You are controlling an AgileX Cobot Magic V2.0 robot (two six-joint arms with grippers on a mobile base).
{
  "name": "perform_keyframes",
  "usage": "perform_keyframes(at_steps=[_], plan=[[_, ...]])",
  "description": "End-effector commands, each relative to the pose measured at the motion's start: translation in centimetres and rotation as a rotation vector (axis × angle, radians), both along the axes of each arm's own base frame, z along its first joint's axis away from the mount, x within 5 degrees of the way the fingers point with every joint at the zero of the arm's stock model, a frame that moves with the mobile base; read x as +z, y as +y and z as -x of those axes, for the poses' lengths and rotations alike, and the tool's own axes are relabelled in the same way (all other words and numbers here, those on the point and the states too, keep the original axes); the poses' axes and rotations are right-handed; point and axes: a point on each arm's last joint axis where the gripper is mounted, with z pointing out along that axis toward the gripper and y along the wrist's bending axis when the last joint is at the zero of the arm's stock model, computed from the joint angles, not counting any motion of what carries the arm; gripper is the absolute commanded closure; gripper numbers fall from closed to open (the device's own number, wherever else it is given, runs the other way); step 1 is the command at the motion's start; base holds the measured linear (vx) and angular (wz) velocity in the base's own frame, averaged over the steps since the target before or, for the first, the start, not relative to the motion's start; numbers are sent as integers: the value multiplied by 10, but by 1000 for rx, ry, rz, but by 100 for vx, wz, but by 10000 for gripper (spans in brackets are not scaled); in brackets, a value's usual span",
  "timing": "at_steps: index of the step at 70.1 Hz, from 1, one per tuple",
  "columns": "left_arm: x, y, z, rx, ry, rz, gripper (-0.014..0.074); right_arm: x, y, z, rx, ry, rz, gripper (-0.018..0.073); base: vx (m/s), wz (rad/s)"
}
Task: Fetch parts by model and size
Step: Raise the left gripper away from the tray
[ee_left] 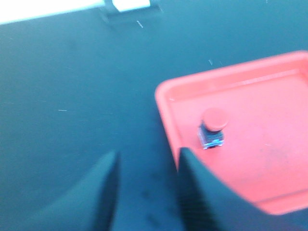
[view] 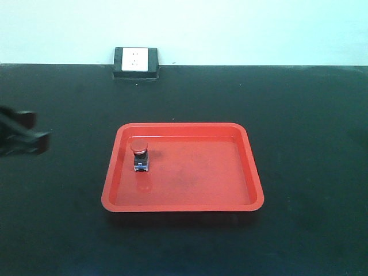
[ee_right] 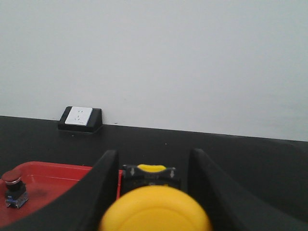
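We've got the yellow switch (ee_right: 156,211) clamped between the right fingers (ee_right: 101,183), up off the tabletop (view: 299,115) and short of the red tray (view: 184,206): this looks like the carry-in. The red switch (view: 140,155) already stands upright in the tray's left half. Meanwhile the left fingers (ee_left: 103,192) hang spread wide and empty, just outside the tray's left rim. Next, we reckon: swing over the tray, lower, release clear of the red one. Black matte tabletop, pale wall (ee_right: 192,57), a socket box (view: 136,61) at the back
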Motion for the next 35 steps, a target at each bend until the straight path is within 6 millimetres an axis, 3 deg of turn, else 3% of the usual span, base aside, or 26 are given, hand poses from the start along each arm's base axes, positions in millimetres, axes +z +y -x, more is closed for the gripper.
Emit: perform_keyframes(at_steps=[1,14,35], plan=[[15,11,23,-20,-138,43,468,15,-1,0,-15,-86,-3,568,0,0],[11,30,63,-26,-222,70,606,15,-1,0,-15,-86,-3,568,0,0],[-13,51,114,-112,-318,16,602,15,-1,0,-15,-87,-5,568,0,0]])
